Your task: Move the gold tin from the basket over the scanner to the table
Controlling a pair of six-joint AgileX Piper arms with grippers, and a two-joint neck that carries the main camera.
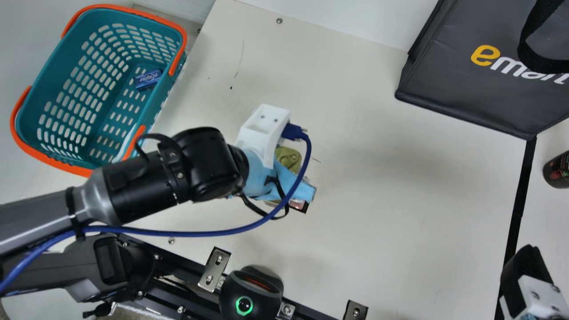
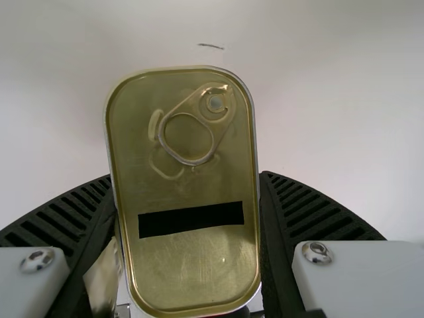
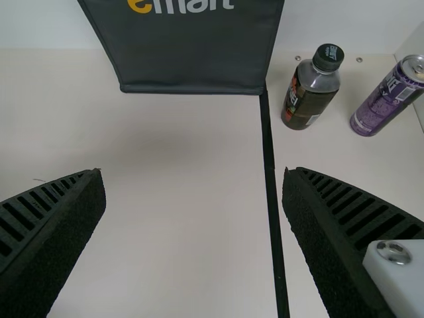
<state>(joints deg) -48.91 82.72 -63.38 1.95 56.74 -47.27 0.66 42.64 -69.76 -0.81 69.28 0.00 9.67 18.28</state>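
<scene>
The left tool (image 1: pixel 282 175) is gripping the gold tin (image 2: pixel 192 265) over the desk (image 1: pixel 400 200). The right tool (image 1: pixel 524 266) is hanging with fingers spread apart.

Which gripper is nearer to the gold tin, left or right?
Left. The left gripper has the gold tin clasped between its fingers, while the right gripper is well away from it, open, at the main view's lower right corner.
</scene>
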